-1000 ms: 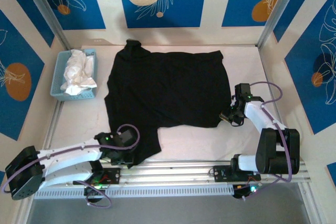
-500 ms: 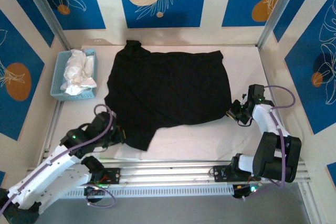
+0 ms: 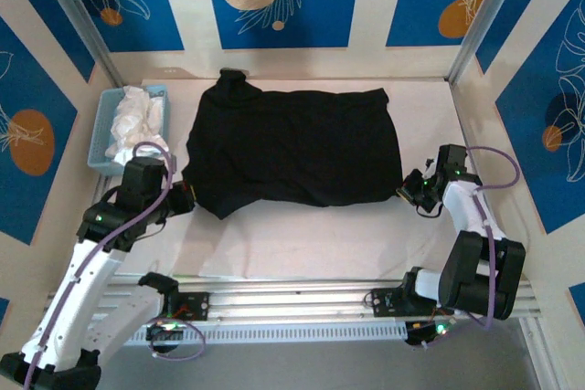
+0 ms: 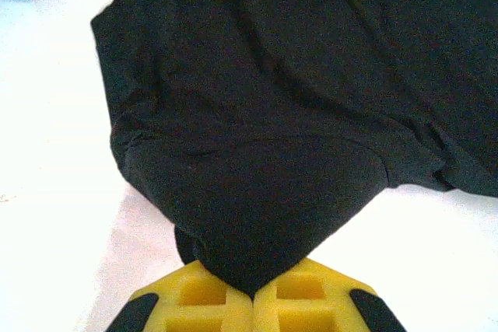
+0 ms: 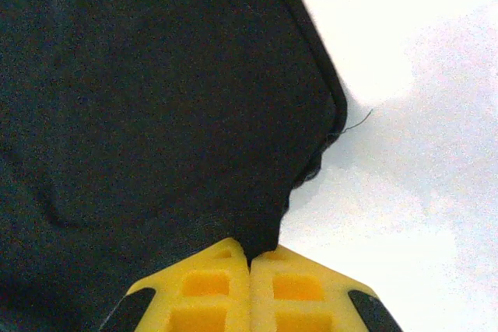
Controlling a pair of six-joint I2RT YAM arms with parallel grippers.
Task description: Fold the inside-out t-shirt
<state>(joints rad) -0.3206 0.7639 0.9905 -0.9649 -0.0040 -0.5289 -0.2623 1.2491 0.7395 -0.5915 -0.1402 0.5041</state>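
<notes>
Over the last second the left gripper [image 3: 186, 198] has swung up from the table's near edge to a spot just below the blue basket [image 3: 99, 160], at its near right corner. It has carried the t-shirt's [image 3: 292, 143] hanging flap with it, so the near hem now runs almost straight. The right gripper [image 3: 409, 192] has drifted a little further from the basket.

The black t-shirt lies spread on the table [image 3: 302, 239], starting just right of the basket and stretching away from it. A sleeve pokes out at the far edge, about level with the basket's far end. A white garment [image 3: 132, 125] sits in the basket, apart from the shirt.

Both grippers are pinched tight on cloth. The left wrist view shows the yellow fingers [image 4: 194, 301] closed on a folded point of fabric. The right wrist view shows the jaws meeting on only the very tip of the corner furthest from the basket.

That thin right-hand bite is probably the weak spot. If the 2 arms pull apart or lift unevenly, the corner could slip free and the edge would flop back. On the left, the flap looks bunched and doubled, so laying it down as it is could trap a wrinkle in the fold. The left arm also works near the basket, and a wide swing might knock it.
</notes>
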